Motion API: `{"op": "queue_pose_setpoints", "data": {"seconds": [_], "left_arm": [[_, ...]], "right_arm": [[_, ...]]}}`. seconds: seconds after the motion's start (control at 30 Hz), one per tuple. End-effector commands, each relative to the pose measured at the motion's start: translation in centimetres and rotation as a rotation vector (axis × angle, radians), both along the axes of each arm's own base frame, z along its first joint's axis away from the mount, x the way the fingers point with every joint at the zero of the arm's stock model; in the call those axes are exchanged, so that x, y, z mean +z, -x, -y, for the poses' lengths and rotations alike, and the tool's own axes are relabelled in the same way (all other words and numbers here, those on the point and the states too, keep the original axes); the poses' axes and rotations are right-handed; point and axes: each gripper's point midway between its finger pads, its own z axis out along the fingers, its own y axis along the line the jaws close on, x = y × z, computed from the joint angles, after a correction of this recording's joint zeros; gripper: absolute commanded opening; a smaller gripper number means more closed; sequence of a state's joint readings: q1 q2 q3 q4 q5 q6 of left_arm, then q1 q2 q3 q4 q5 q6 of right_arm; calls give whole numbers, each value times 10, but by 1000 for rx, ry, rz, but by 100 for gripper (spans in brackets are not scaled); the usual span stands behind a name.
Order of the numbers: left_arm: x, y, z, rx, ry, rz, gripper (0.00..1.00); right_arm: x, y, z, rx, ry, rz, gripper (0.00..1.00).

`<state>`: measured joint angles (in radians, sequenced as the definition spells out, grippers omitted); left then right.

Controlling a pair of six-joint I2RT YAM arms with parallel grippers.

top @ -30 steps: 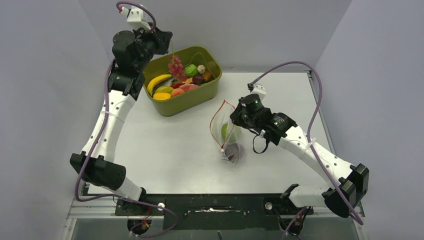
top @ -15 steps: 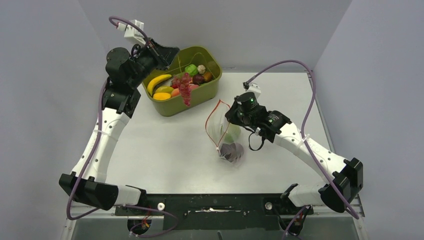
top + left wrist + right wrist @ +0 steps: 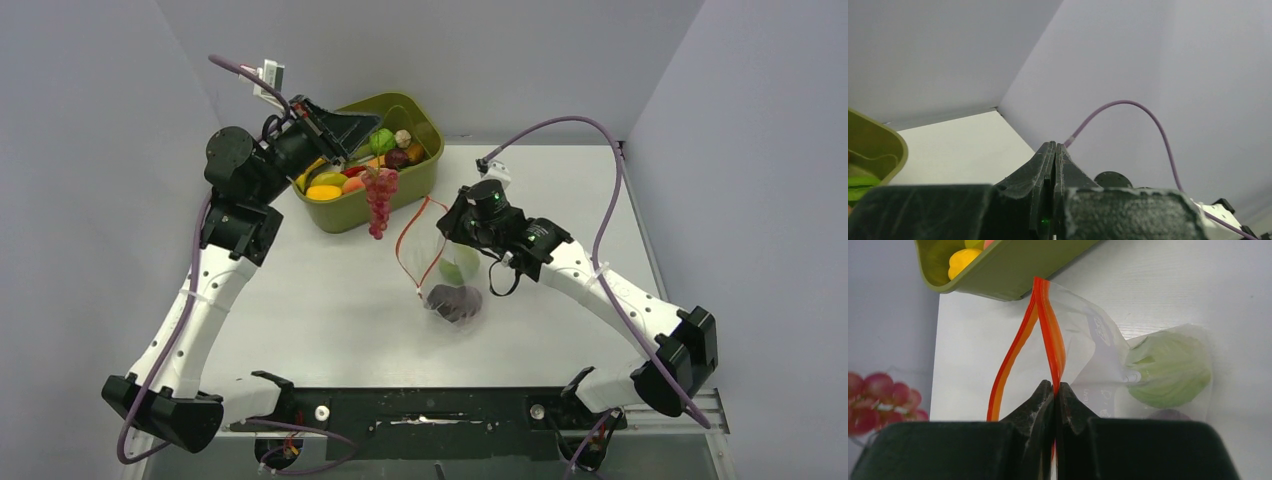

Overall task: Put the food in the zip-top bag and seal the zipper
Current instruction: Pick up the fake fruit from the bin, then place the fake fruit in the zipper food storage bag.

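My left gripper (image 3: 358, 140) is shut, and a bunch of red-purple grapes (image 3: 380, 197) hangs from it above the front rim of the olive tub, left of the bag. In the left wrist view its jaws (image 3: 1055, 145) are pressed together and the grapes are hidden. My right gripper (image 3: 441, 228) is shut on the red-orange zipper (image 3: 1048, 325) of the clear zip-top bag (image 3: 447, 275) and holds its mouth open and raised. A green food (image 3: 1170, 367) and a purple one (image 3: 455, 300) lie inside the bag. The grapes (image 3: 878, 397) show at the right wrist view's left edge.
The olive-green tub (image 3: 360, 212) stands at the back left, with a banana, a green piece, orange pieces and other toy food in it. Its corner shows in the left wrist view (image 3: 875, 150) and its wall in the right wrist view (image 3: 1013, 265). Grey walls enclose the table.
My left gripper has lifted the grapes out of the tub and carried them right and forward, toward the bag. My right gripper has shifted the bag a little left, opening its mouth wider.
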<state>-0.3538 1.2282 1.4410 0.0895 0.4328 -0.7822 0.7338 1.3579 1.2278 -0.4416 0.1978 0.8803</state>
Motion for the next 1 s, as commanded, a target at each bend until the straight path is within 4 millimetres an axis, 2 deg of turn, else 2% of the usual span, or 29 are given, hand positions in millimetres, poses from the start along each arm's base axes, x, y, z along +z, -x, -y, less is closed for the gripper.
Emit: {"op": "queue_pose_setpoints", "data": {"seconds": [0.0, 0.13, 0.23, 0.43, 0.57, 0.97], "left_arm": [[38, 38, 0, -78, 103, 96, 0], [38, 46, 0, -98, 139, 75, 0], [29, 51, 4, -136, 185, 40, 0], [-23, 45, 17, -151, 195, -79, 0], [-55, 39, 17, -111, 162, -142, 0], [-93, 35, 19, -104, 154, -236, 0]], "right_arm": [[37, -12, -26, 26, -121, 76, 0], [39, -10, -35, 55, -142, 67, 0], [44, -8, -40, 69, -170, 75, 0], [58, -4, -48, 101, -227, 97, 0], [68, 1, -52, 124, -267, 114, 0], [78, 7, -52, 144, -297, 152, 0]]}}
